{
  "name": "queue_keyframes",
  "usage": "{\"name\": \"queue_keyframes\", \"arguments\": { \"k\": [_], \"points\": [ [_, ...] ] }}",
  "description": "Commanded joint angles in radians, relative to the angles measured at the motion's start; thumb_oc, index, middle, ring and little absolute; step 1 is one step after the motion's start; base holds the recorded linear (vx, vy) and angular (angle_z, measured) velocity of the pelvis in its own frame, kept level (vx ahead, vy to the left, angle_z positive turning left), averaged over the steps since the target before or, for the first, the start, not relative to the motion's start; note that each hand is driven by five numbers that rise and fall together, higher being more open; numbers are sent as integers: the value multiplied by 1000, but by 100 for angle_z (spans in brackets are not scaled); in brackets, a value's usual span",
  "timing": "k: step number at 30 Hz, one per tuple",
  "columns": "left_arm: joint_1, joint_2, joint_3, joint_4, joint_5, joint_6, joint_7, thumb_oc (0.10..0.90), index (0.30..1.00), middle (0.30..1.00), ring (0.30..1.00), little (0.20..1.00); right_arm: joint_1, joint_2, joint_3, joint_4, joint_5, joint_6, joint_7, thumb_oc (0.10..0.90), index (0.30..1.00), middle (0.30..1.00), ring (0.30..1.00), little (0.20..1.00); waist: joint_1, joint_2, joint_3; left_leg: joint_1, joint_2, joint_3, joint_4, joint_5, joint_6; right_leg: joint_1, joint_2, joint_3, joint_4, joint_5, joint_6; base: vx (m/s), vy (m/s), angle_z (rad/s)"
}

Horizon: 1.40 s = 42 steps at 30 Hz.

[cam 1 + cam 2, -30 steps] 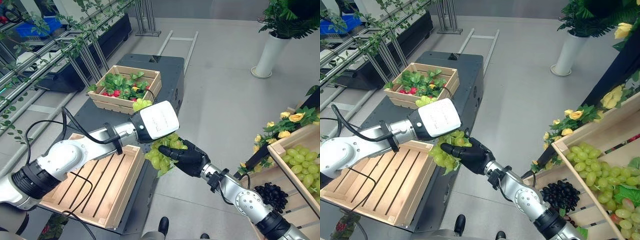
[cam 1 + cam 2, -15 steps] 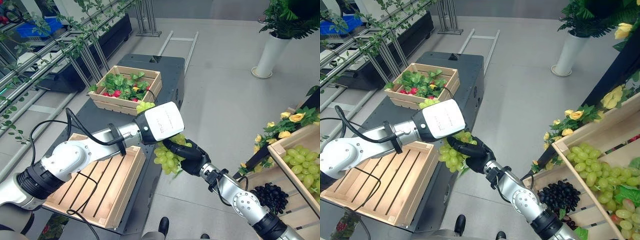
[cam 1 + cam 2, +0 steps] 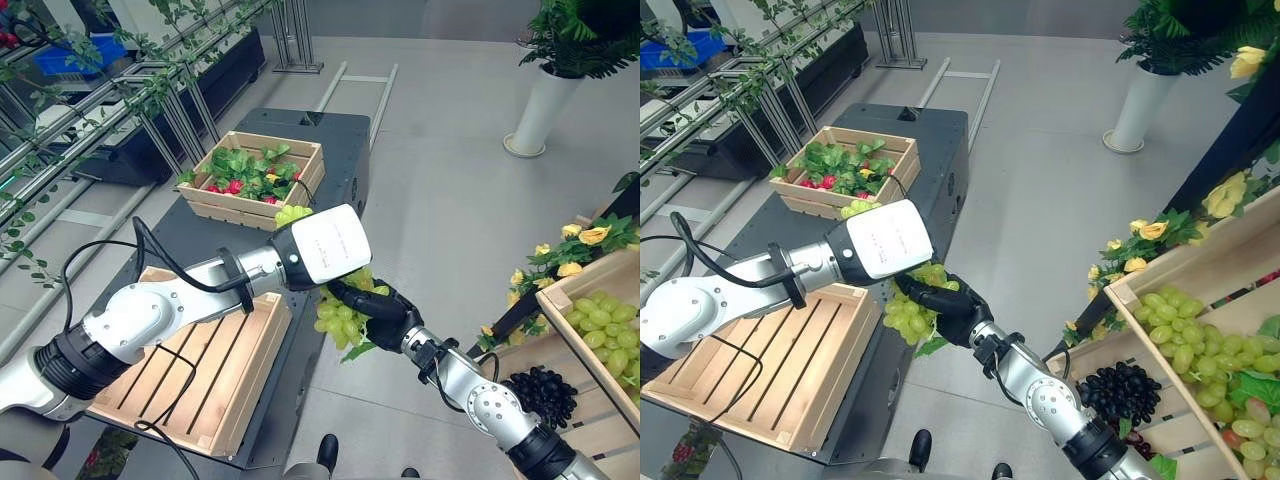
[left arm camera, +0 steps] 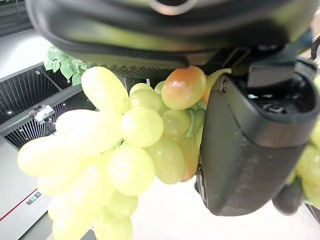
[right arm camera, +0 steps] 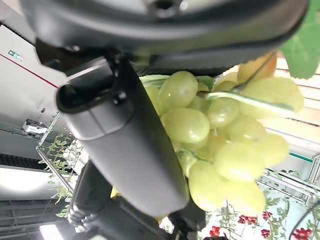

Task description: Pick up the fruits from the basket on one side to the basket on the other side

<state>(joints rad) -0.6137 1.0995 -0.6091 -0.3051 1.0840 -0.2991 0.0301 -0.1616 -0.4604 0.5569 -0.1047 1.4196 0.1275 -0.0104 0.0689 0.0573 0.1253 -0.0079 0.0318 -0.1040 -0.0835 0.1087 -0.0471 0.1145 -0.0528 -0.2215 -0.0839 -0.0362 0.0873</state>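
Empty wooden crate (image 3: 190, 370) sits near left on the dark cart (image 3: 330, 150); a crate of leaves & red fruit (image 3: 255, 175) lies farther back. Left hand (image 4: 255, 145) curls round the green grape bunch (image 3: 340, 315), thumb clamped on it, just right of the empty crate's rim. Right hand (image 3: 385, 315) grips the same bunch from below. For the handover, I'd let one hand loosen only once the other holds firm. Open floor lies right; grape crate (image 3: 600, 330) far right.
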Motion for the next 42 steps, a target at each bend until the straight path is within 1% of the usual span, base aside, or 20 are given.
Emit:
{"name": "queue_keyframes", "arguments": {
  "k": [1, 8, 14, 19, 24, 25, 26, 27, 28, 29, 33, 42],
  "points": [
    [17, -20, 141, 46, -7, 63, 78, 400, 300, 300, 300, 300, -13, 53, -39, -105, 18, -22, 107, 800, 900, 900, 900, 900, -11, -54, -146, 9, -59, 57, -4, -57, 60, -72, -23, 35, -3, 93, 3, 0, 0, 0],
    [14, -12, 154, 39, -9, 79, 85, 400, 300, 300, 300, 300, -9, 50, -38, -100, 13, -4, 129, 800, 900, 900, 900, 900, -13, -56, -149, 10, -58, 59, -4, -58, 61, -73, -21, 38, -3, 92, 2, 0, 0, 0],
    [21, -16, 170, 41, -9, 73, 88, 400, 300, 300, 300, 300, -9, 48, -42, -94, -15, 30, 147, 800, 900, 900, 900, 900, -13, -56, -152, 10, -57, 62, -4, -58, 61, -72, -20, 40, -3, 92, 2, 0, 0, 0],
    [27, -17, 173, 37, -14, 74, 88, 400, 300, 300, 300, 300, -9, 37, -41, -90, -34, 39, 157, 800, 900, 900, 900, 900, -13, -58, -153, 10, -57, 61, -4, -59, 60, -72, -20, 42, -3, 91, 1, -5, -1, -4],
    [25, -20, 173, 35, -18, 77, 91, 400, 300, 300, 300, 300, -16, 26, -31, -79, -102, 59, 150, 800, 900, 900, 900, 900, -13, -59, -155, 11, -57, 59, -4, -58, 60, -71, -21, 45, -3, 91, 2, 0, 0, 0],
    [26, -21, 175, 34, -16, 79, 96, 400, 300, 300, 300, 300, -17, 20, -28, -75, -128, 72, 150, 780, 869, 869, 869, 869, -13, -60, -157, 11, -57, 60, -4, -58, 60, -71, -21, 46, -3, 92, 2, 0, 0, 0],
    [26, -20, 176, 35, -17, 78, 98, 400, 300, 300, 300, 300, -16, 15, -27, -73, -138, 72, 153, 733, 799, 799, 799, 799, -14, -60, -157, 11, -56, 61, -4, -58, 60, -71, -21, 46, -3, 92, 2, 0, 0, 0],
    [28, -18, 179, 35, -17, 76, 103, 400, 300, 300, 300, 300, -16, 8, -29, -67, -150, 76, 157, 562, 542, 542, 542, 542, -14, -60, -156, 12, -56, 62, -4, -59, 60, -71, -21, 45, -3, 92, 2, 0, 0, 0],
    [28, -17, 179, 33, -18, 76, 103, 400, 300, 300, 300, 300, -17, 2, -28, -64, -158, 77, 157, 414, 321, 321, 321, 321, -14, -61, -156, 12, -56, 62, -4, -58, 60, -71, -21, 46, -3, 93, 3, 0, 0, 0],
    [28, -17, 180, 31, -19, 76, 102, 400, 300, 300, 300, 300, -19, -5, -27, -62, -161, 80, 160, 400, 300, 300, 300, 300, -14, -61, -157, 12, -56, 61, -4, -58, 59, -71, -21, 46, -3, 93, 3, 0, 0, 0],
    [35, -24, 184, 23, -14, 79, 101, 400, 300, 300, 300, 300, -31, -25, -21, -63, -177, 101, 166, 400, 300, 300, 300, 300, -14, -64, -158, 15, -56, 61, -4, -60, 60, -69, -21, 48, -3, 92, 3, 0, 0, 0],
    [45, -37, 201, 22, -2, 95, 121, 400, 300, 300, 300, 300, -28, -24, -26, -51, -193, 94, 159, 400, 300, 300, 300, 300, -16, -65, -163, 18, -55, 63, -4, -62, 61, -66, -21, 54, -3, 91, 2, 0, 0, 0]
  ]
}}
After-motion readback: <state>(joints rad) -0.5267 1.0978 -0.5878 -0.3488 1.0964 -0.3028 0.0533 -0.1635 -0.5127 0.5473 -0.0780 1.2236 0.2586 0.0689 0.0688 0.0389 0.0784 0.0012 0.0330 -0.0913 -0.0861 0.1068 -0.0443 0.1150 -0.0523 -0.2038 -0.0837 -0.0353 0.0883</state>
